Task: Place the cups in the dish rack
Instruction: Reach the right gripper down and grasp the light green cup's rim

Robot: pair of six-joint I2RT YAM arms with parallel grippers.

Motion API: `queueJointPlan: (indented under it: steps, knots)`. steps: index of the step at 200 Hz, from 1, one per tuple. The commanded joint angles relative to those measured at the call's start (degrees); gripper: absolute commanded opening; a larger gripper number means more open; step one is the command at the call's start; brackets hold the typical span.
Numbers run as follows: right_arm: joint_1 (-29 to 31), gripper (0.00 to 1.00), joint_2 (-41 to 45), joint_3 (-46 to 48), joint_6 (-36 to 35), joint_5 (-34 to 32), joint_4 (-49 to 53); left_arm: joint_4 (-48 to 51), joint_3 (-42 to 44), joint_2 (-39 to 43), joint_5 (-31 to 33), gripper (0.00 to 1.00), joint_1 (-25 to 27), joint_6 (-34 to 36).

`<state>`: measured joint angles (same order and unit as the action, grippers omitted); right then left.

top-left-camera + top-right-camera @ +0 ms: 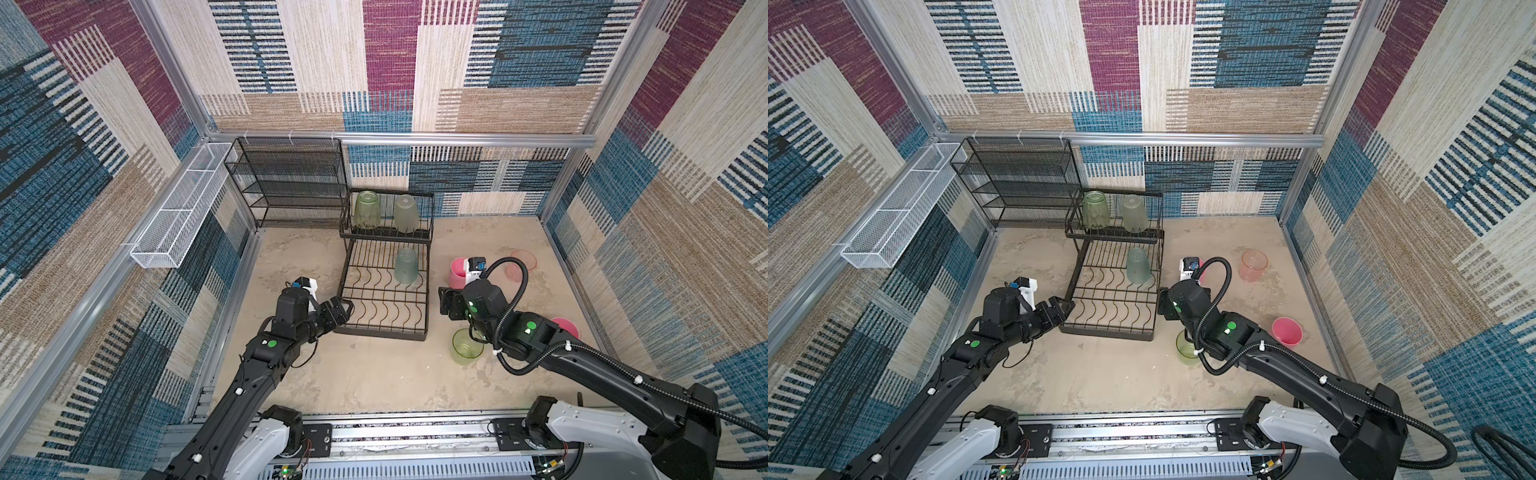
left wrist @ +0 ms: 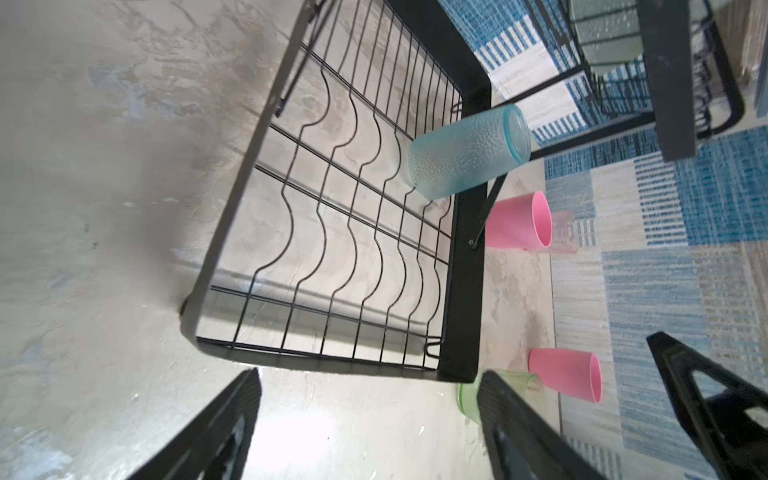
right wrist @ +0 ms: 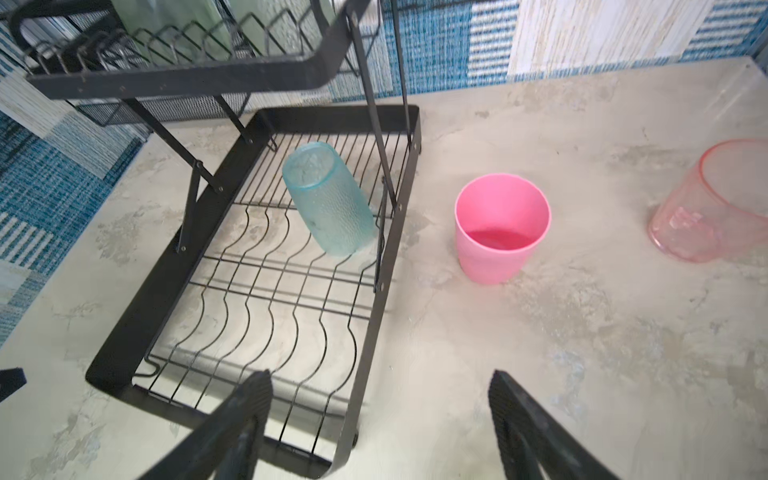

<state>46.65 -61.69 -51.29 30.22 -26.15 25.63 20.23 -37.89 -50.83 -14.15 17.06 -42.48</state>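
Observation:
The black dish rack (image 1: 380, 332) (image 1: 1106, 332) holds a green ribbed cup (image 1: 367, 209) and a frosted cup (image 1: 405, 214) upside down on its raised shelf, and a teal cup (image 1: 406, 266) (image 3: 328, 199) upside down in the low tray. On the table to its right stand a pink cup (image 3: 500, 228), a clear pink cup (image 1: 1253, 265), another pink cup (image 1: 1287, 331) and a green cup (image 1: 466, 347). My left gripper (image 1: 347, 309) (image 2: 370, 386) is open at the tray's front left corner. My right gripper (image 1: 446, 303) (image 3: 380, 386) is open beside the tray's front right corner, holding nothing.
A taller black mesh shelf unit (image 1: 286, 183) stands at the back left against the wall. A long white mesh basket (image 1: 178, 216) hangs on the left rail. Patterned walls close in the table on three sides.

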Motion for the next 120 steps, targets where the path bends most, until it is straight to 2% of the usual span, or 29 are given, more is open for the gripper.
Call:
queueJointPlan:
  steps: [1,57,82,120]
  knots:
    - [-1.49,0.83,0.64,-1.39,3.26,6.01,7.32,0.41,-2.24,-2.17,3.82,0.85,4.88,3.40]
    - [-3.02,0.73,-1.49,-4.09,3.98,16.03,14.20,2.23,-7.23,-8.41,12.58,0.84,17.79,8.11]
    - [-2.92,0.63,-2.03,-2.77,4.34,20.79,15.35,3.98,-9.65,-10.91,17.04,0.84,22.30,9.89]
    - [-1.70,0.53,-1.80,-2.09,5.23,20.89,21.36,5.63,-12.34,-15.06,22.16,0.84,27.15,10.92]
